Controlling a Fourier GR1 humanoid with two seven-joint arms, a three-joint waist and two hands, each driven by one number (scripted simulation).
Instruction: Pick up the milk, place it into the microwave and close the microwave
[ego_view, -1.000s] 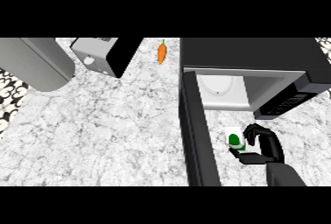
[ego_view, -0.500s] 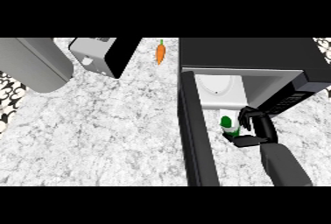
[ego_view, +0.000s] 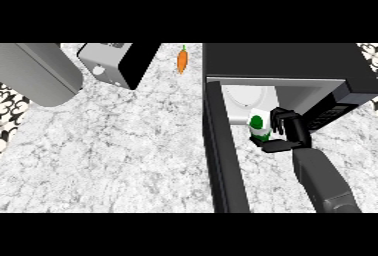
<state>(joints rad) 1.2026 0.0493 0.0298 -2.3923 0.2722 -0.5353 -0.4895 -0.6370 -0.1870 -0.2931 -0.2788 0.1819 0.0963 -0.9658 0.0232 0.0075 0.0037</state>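
A white milk carton (ego_view: 258, 123) with a green mark is held at the mouth of the open black microwave (ego_view: 288, 65). My right hand (ego_view: 286, 131) is shut on the carton, fingers curled round its right side and thumb below it. The microwave door (ego_view: 224, 155) swings out toward me at the carton's left. Inside, the white cavity and round plate (ego_view: 244, 98) show just beyond the carton. My left hand is out of view.
An orange carrot (ego_view: 182, 59) lies on the marble counter (ego_view: 111, 150) left of the microwave's back. A toaster (ego_view: 118, 62) stands at the back left, next to a grey curved object (ego_view: 37, 72).
My right hand has carried the milk carton away from me, from the counter in front of the microwave up to its opening. The door has not moved.
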